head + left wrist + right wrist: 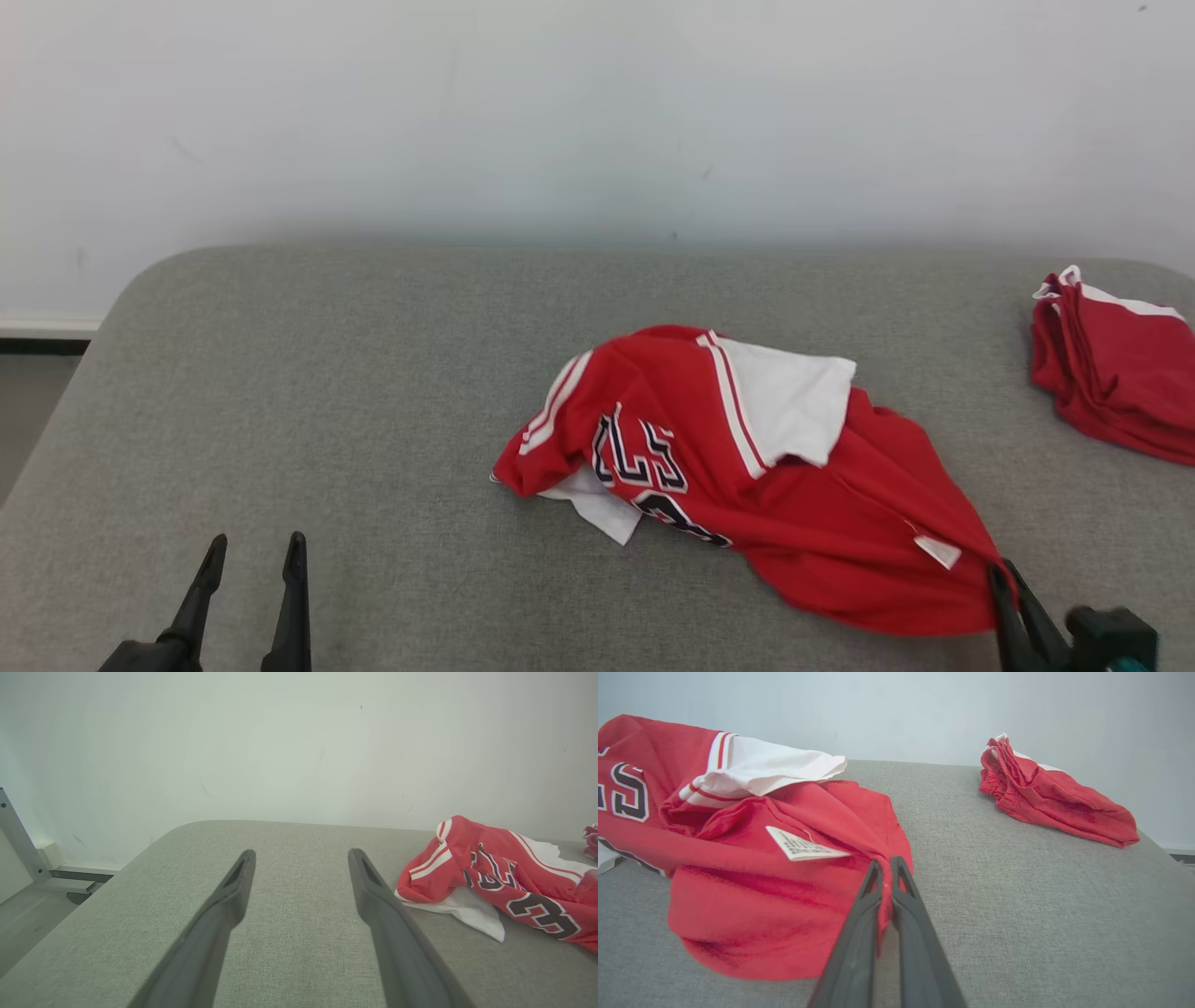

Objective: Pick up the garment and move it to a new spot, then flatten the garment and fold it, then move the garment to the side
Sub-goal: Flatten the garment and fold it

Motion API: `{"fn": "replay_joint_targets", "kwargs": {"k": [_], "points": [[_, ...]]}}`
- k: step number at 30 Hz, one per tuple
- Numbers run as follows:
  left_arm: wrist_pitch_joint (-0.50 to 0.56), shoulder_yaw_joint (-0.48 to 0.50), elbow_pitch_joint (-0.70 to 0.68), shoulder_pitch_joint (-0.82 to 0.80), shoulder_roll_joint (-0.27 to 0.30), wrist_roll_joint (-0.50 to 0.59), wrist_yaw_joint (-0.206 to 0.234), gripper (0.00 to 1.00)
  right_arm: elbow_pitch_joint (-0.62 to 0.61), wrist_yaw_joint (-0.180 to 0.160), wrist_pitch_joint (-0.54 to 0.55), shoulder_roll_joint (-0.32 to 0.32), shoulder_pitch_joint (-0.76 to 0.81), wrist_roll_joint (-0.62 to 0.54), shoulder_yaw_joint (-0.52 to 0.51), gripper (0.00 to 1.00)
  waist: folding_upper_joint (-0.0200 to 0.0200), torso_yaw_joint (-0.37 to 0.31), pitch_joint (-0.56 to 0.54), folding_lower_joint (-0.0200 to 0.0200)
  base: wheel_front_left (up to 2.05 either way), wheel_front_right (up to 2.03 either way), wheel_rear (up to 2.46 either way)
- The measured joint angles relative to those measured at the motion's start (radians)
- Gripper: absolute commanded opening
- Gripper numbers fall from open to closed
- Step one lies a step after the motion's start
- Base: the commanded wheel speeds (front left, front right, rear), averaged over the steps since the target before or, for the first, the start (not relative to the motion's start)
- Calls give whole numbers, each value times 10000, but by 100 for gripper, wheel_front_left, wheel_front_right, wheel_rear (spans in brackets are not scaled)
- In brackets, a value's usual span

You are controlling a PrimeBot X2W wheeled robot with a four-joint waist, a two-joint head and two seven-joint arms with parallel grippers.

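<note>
At the near left the left gripper (259, 539) hovers well above the grey worktop (327, 373), its jaws released and spread wide with nothing between them, well apart from the cloth. Further right, about the middle of the worktop, the garment (822, 513), a red jersey with white sleeves and dark numerals, lies crumpled in a heap: one white sleeve is flopped across the top and a white care label (803, 847) shows on the near side, which suggests that part of it is turned inside out. At the heap's near right edge the right gripper (887, 861) has its jaws clenched on a thin fold of the red fabric, low on the worktop, so the pick-up seems to be at its very start. The pinch looks narrow and close to the edge of the cloth, so I judge that a quick lift could pull the fabric out of the jaws and drop the heap back where it lies. With one corner held and the left gripper far off, the jersey would likely hang twisted and land as bunched as it is now, leaving more flattening to do. At the far right sits a second red garment (1120, 373), already folded; carrying the jersey rightward or swinging it loosely could brush that pile and undo it, so a spot toward the open left looks safer.
</note>
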Motion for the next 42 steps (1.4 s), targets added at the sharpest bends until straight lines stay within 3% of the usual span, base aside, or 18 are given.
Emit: {"fn": "replay_joint_targets", "kwargs": {"k": [7,9,10,24,31,42], "points": [[0,-6,-31,133,-65,17,-4,100,-1998,0,1093,-199,1797,481,-470,0,0,-242,-215,0,0,0,0],[0,2,-31,185,-77,21,-10,100,-2334,0,1206,-188,2052,504,-508,89,0,-280,-245,-1,0,0,0],[0,0,-23,203,-84,25,-12,100,-2466,0,1218,-178,2080,529,-518,100,0,-297,-261,-1,0,0,0],[0,17,-113,248,-44,46,-10,100,-4295,0,846,447,1930,288,-353,100,-1,-307,-411,-1,0,0,0],[4,-94,-90,102,25,88,-42,100,-4412,0,836,640,1848,278,-40,100,0,-407,-233,0,0,0,0],[477,-2196,803,-3568,259,-58,-364,100,-4358,0,796,823,1475,234,132,100,0,-1188,419,0,0,0,0]]}}
